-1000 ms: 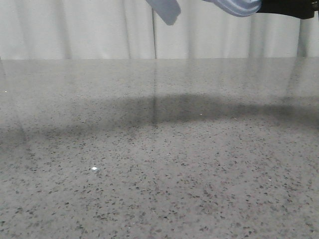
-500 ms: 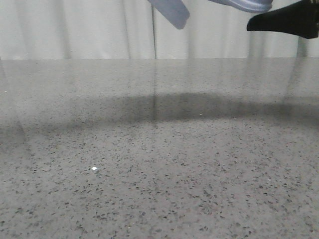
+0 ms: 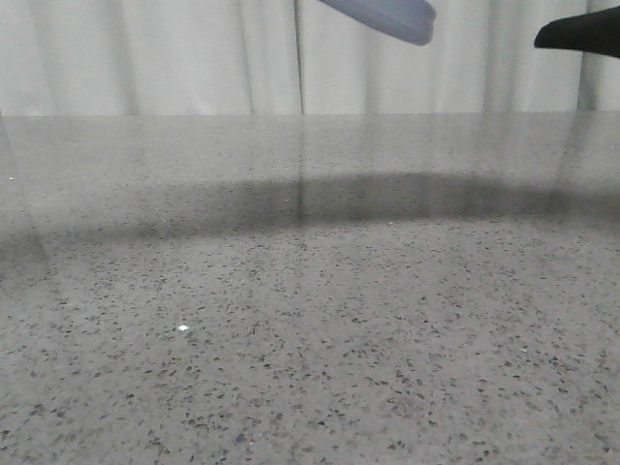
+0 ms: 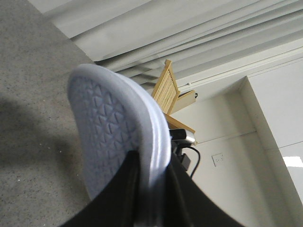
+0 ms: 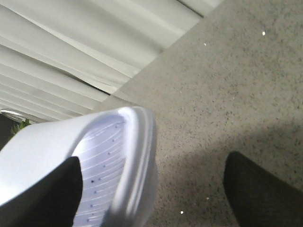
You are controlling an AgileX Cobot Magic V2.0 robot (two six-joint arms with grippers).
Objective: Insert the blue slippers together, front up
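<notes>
My left gripper is shut on a pale blue slipper, one finger on its triangle-patterned sole and one on the other side. It is held high above the table. In the front view only a rounded end of a slipper shows at the top edge. My right gripper is open, its fingers wide apart. A slipper's ribbed footbed lies by its other finger and is not clamped. I cannot tell whether both slippers are together. One right finger shows in the front view.
The grey speckled table stretches below both grippers, with a white curtain behind its far edge. A wooden chair and a wall socket show beyond the table in the left wrist view.
In the front view the two slipper ends at the top have become one rounded end further right. The black right gripper finger has drawn back to the right.
</notes>
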